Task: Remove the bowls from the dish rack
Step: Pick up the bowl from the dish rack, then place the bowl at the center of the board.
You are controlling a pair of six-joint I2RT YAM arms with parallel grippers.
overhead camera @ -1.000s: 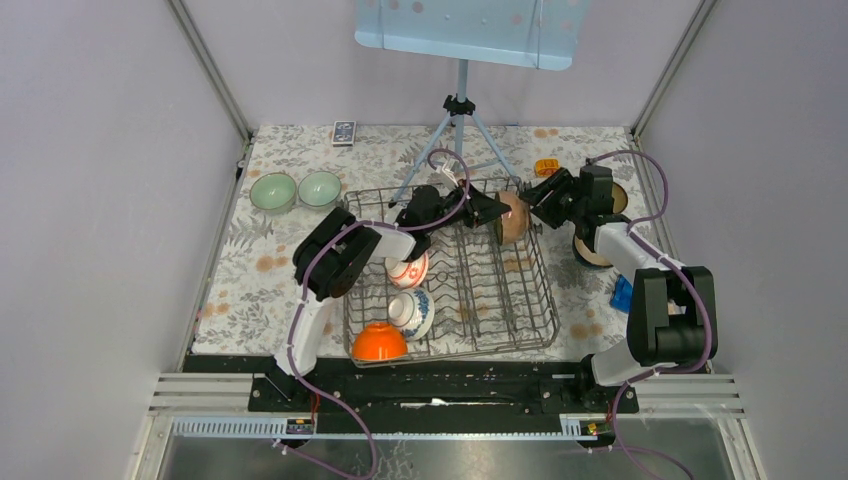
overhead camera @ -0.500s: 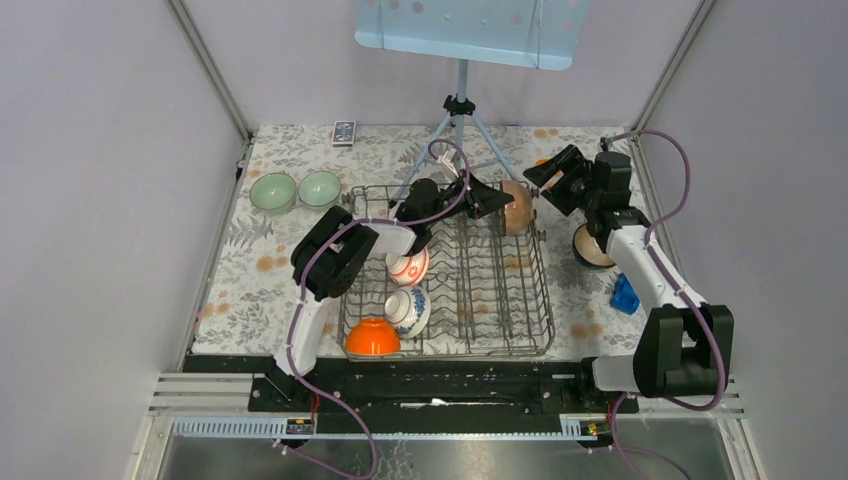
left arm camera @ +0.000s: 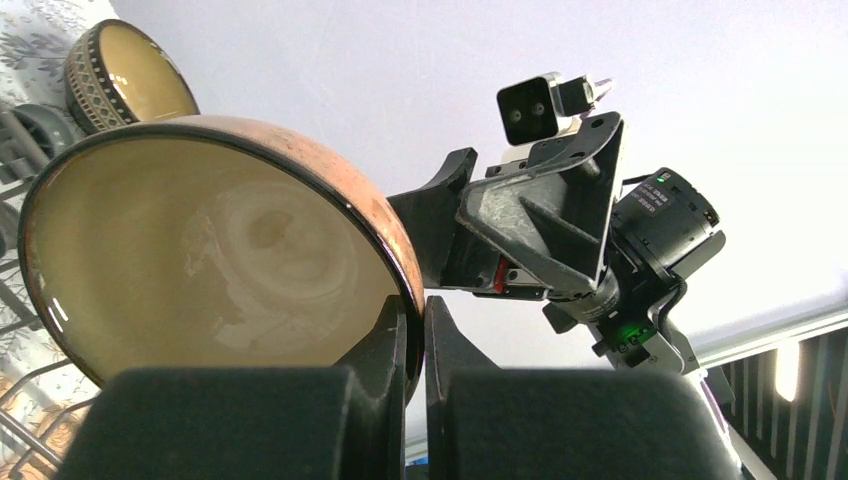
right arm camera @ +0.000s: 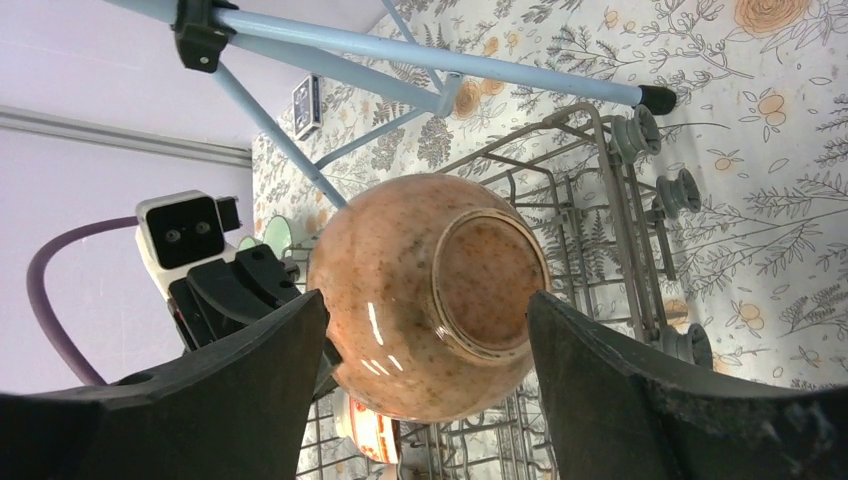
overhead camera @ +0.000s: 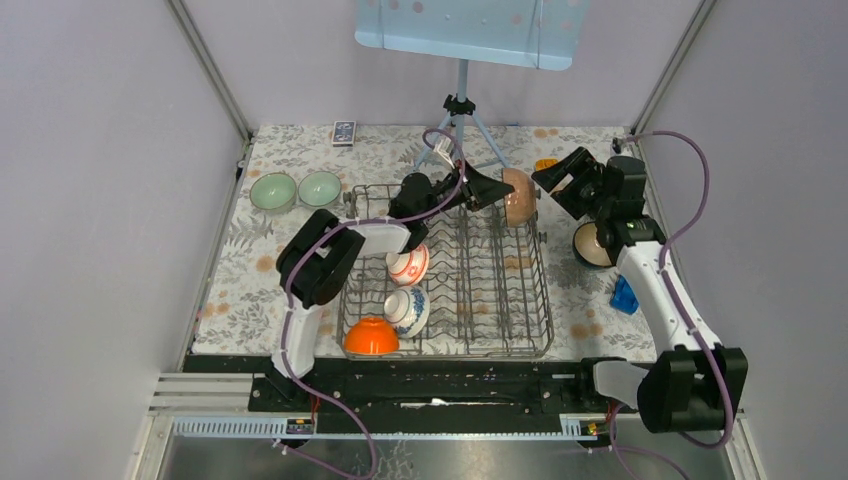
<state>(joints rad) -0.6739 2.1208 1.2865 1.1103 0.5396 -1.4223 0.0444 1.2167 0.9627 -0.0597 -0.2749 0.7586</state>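
My left gripper (left arm camera: 415, 312) is clamped on the rim of the speckled brown bowl (left arm camera: 220, 270), one finger inside its pale hollow and one outside. I hold this bowl on edge in the air above the far right corner of the dish rack (overhead camera: 500, 300), its foot turned to the right.

My right gripper (overhead camera: 548, 180) is spread wide and grips nothing. It faces the bowl's foot from the right with a gap between. In its wrist view the two fingers (right arm camera: 620, 400) frame the bowl on either side.

In the rack's left part lie a red-and-white bowl (overhead camera: 408, 268), a blue-and-white bowl (overhead camera: 410, 312) and an orange bowl (overhead camera: 370, 338). Two pale green bowls (overhead camera: 272, 191) sit side by side on the worktop (overhead camera: 250, 290) left of the rack. A dark bowl with a tan inside (overhead camera: 592, 245) lies right of it, under my right arm.
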